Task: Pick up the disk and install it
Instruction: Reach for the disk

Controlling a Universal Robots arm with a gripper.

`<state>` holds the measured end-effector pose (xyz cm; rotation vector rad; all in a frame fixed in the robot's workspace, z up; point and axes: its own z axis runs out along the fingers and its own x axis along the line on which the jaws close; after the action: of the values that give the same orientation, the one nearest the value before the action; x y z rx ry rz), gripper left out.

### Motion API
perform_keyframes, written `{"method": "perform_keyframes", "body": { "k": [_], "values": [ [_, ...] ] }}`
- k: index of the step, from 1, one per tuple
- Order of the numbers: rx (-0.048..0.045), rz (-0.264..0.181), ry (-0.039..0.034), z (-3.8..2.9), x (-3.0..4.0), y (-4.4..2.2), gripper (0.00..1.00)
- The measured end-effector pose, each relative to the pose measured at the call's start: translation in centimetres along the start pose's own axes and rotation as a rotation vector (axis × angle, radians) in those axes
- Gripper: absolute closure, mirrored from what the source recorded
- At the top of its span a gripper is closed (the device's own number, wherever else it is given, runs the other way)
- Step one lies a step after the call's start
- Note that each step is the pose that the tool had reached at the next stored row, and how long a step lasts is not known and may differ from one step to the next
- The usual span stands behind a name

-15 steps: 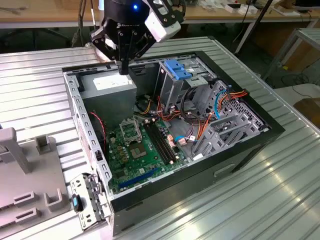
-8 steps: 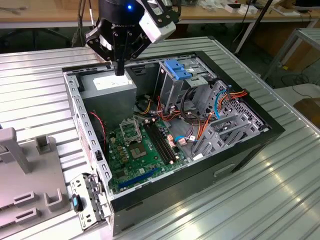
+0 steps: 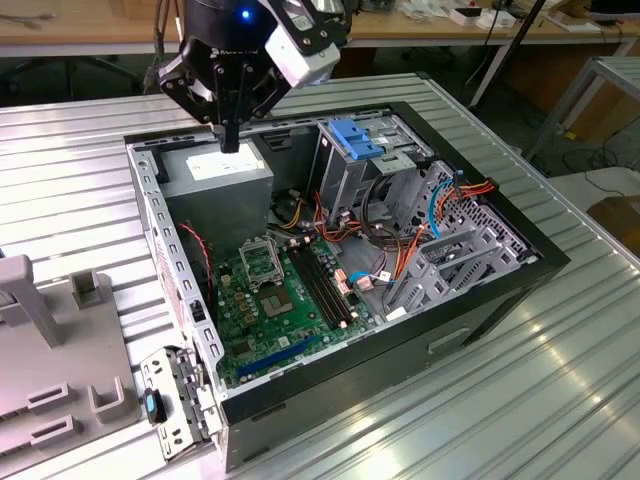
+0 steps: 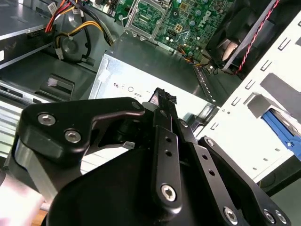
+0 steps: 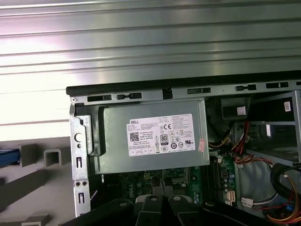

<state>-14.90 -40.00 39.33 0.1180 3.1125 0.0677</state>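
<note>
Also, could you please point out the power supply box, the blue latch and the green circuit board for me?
Power supply box [image 5: 162, 136], first wrist view, on its white label.
Blue latch [image 3: 355, 137], exterior view, on its top face.
Green circuit board [image 3: 250, 300], exterior view, near its middle.

PC case [image 3: 400, 350] open on top; clear drop onto mobo [image 3: 275, 290]. PSU box [image 3: 218, 172] sits under hand [image 3: 230, 142]. Drive cage [image 3: 345, 170] & cable tangle [image 3: 440, 210] crowd the exterior view's right.
</note>
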Motion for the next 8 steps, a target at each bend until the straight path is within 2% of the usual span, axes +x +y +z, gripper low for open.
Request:
{"method": "perform_keyframes", "body": {
  "k": [4, 8],
  "values": [
    [0.0000, 0.000, 0.0000, -0.01, 0.37, -0.04, 0.89],
    [0.0001, 0.000, 0.0000, -0.04, 1.18, -0.13, 0.89]
  ]
}}
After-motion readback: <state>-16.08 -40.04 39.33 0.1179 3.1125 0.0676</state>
